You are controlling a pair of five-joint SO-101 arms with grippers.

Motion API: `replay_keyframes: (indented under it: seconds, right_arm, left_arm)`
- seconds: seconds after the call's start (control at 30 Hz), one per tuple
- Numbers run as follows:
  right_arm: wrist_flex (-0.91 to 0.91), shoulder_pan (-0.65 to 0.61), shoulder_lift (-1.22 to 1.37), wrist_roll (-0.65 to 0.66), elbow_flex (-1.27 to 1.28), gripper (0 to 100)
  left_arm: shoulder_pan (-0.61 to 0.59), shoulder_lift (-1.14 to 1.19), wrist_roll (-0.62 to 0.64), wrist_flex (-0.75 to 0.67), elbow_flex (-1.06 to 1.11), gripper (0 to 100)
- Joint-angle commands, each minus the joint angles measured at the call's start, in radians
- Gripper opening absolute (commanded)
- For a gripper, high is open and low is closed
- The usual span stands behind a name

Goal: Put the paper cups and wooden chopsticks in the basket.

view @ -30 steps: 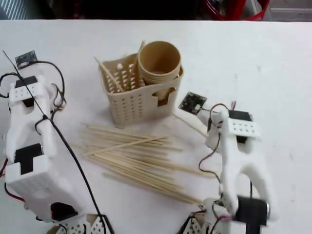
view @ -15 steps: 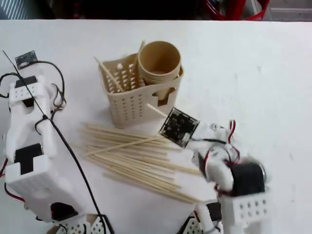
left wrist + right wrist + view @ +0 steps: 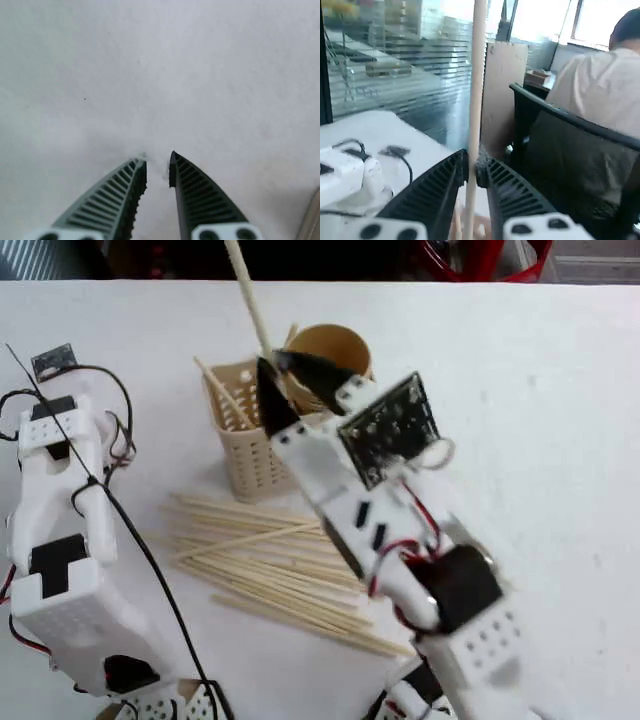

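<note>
I see my right gripper (image 3: 472, 160) closed tight on one wooden chopstick (image 3: 248, 295). The stick is pinched between the two black fingers (image 3: 435, 192) near its lower end. Most of it pokes up above the gripper, almost straight, leaning a little to one side. From the high view, the right arm (image 3: 400, 540) is lifted up off the worktop (image 3: 540, 390). Its gripper hangs just over the basket (image 3: 250, 455).

The basket is cream with lots of little holes, and it stands near the middle of the worktop. A brown paper cup (image 3: 335, 340) sits upright inside it, on the side nearer the right arm. Two thin sticks (image 3: 222, 392) lean in the basket too and poke out over its rim.

A big pile of chopsticks (image 3: 270, 560) lies flat on the worktop, just in front of the basket and between my two arms. The sticks lie mostly side by side, and a few cross over the others.

My left gripper (image 3: 157, 159) is open only a crack. There is a thin gap between its ribbed fingers, and it holds nothing. It sits low over the bare white worktop. The left arm (image 3: 50, 530) is off to the side, well apart from the basket.
</note>
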Motion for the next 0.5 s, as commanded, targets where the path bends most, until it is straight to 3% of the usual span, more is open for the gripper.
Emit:
replay_keyframes:
  seconds: [0.0, 0.3, 0.47]
  right_arm:
    - [-0.268, -0.036, 0.174, -0.028, -0.025, 1.7]
    - [-0.429, 0.004, 0.417, -0.064, -0.020, 1.7]
    - [-0.361, 0.042, 0.415, -0.071, -0.002, 2.2]
  left_arm:
    - [0.001, -0.007, 0.012, -0.017, -0.006, 9]
    - [0.001, -0.007, 0.012, -0.017, -0.008, 9]
    - [0.001, -0.007, 0.012, -0.046, 0.000, 9]
